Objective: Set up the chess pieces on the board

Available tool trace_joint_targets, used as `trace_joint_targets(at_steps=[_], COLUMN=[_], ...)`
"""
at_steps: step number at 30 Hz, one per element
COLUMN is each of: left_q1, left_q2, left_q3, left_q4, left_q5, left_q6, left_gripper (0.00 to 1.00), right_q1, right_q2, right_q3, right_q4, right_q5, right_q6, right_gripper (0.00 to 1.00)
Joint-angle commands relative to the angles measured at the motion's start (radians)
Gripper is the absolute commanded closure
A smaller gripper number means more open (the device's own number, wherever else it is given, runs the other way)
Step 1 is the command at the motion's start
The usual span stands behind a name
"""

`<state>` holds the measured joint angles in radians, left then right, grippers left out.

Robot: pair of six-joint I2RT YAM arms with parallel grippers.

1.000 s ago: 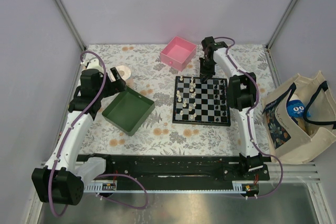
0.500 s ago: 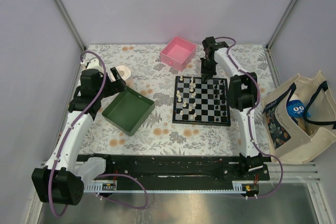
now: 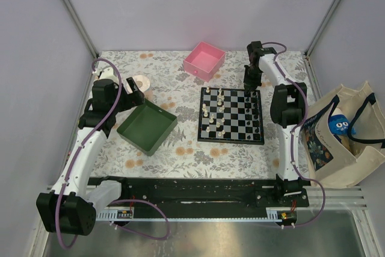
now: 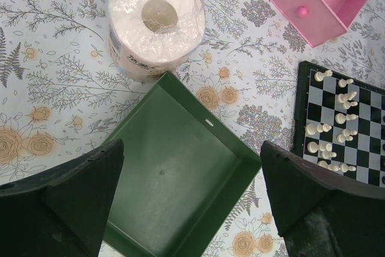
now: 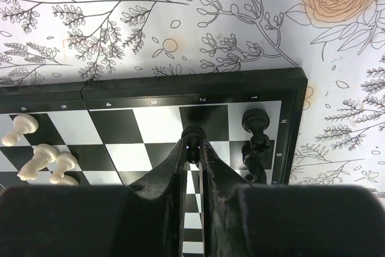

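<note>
The table cover (image 4: 60, 94) looks matt and printed, cloth or paper, I cannot tell which. The green tray (image 4: 174, 173) is smooth plastic with a soft shine; the pink box (image 4: 319, 19) is plastic too, more matt. The paper roll (image 4: 157, 22) is wrapped in clear, wrinkled, glossy film. The board (image 5: 157, 126) has a smooth, slightly reflecting surface. The fingers (image 5: 171, 176) of the right gripper (image 5: 192, 145) are black, matt, a little grainy — the black chess piece (image 5: 192, 135) between them shines like polished plastic, as the cream-white pieces (image 5: 36, 157) do. The tote bag (image 3: 355, 161) is rough cloth.
</note>
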<state>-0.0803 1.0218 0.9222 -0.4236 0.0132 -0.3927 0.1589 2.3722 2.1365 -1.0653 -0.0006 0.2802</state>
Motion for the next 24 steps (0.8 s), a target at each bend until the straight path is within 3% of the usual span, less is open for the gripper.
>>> trace_joint_targets(at_steps=[1, 16, 24], left_q1=[0.005, 0.004, 0.004], left_q2=[-0.017, -0.015, -0.014], left_q3=[-0.003, -0.003, -0.002], left_q4=[0.051, 0.051, 0.051], left_q5=[0.016, 0.014, 0.019], left_q6=[-0.006, -0.005, -0.006], left_gripper=[0.01, 0.01, 0.01], right_q1=[0.004, -0.004, -0.004], right_q2=[-0.068, -0.05, -0.05], right_q3=[-0.007, -0.012, -0.01], right_q4=[0.018, 0.022, 0.022], right_q5=[0.034, 0.034, 0.03], right_q6=[-0.01, -0.009, -0.01], right_gripper=[0.87, 0.85, 0.76])
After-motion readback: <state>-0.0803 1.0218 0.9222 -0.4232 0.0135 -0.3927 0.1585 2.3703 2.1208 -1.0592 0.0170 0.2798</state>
